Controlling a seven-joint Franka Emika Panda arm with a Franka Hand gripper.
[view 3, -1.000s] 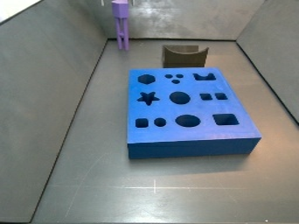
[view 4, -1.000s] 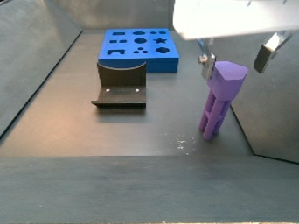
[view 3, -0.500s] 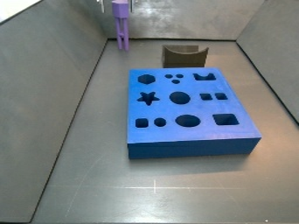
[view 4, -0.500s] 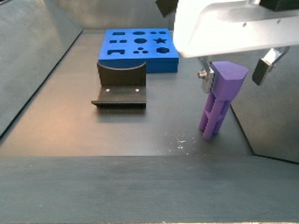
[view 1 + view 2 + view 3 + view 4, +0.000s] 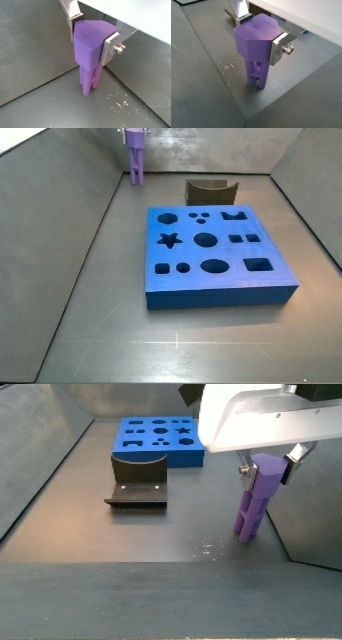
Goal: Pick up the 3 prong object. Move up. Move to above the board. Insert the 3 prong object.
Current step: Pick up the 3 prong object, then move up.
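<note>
The 3 prong object [image 5: 259, 499] is a tall light-purple peg with thin legs at its lower end. It stands upright close to a grey wall, its legs on the floor. It also shows in a side view [image 5: 136, 158] and in both wrist views [image 5: 89, 55] [image 5: 256, 50]. My gripper [image 5: 269, 462] is shut on its top, a silver finger [image 5: 111, 44] pressed on each side [image 5: 280, 46]. The board [image 5: 221, 298] is a flat blue block with dark cut-outs, lying on the floor well away from the peg. It also shows in a side view [image 5: 187, 458].
The fixture [image 5: 211, 192], a dark L-shaped bracket, stands just beyond the board, off to one side of the peg [image 5: 138, 484]. Grey walls enclose the floor, and one stands right beside the peg [image 5: 143, 75]. Light scratches mark the floor by the peg's legs [image 5: 228, 64].
My gripper has closed onto the peg's top. The board and fixture have not moved.
</note>
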